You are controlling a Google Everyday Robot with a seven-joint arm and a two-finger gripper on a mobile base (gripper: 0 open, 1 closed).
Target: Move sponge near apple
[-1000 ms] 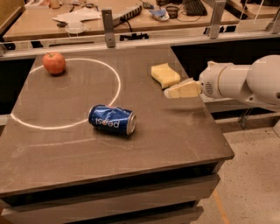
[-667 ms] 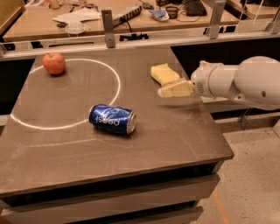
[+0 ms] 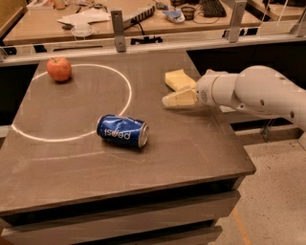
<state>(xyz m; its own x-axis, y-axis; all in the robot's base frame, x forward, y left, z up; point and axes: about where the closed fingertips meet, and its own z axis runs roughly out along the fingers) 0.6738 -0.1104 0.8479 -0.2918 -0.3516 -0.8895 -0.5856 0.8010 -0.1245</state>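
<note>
Place: a robotics lab set in an office work area.
Counter [image 3: 71, 158]: dark and plain, with a white ring [image 3: 130, 91] marked on its top toward 10 o'clock, like a test stand.
Machine: a white robot arm [image 3: 258, 91] reaches in from 3 o'clock; its claw [image 3: 167, 100] hangs over the counter's right part, near 2 o'clock.
Desk [image 3: 43, 24]: at 12 o'clock, behind a metal rail [image 3: 158, 45], carrying loose papers [image 3: 86, 16], a keyboard [image 3: 213, 7] and cables [image 3: 141, 31].
Floor [image 3: 272, 191]: hard and speckled, at 5 o'clock.
</note>
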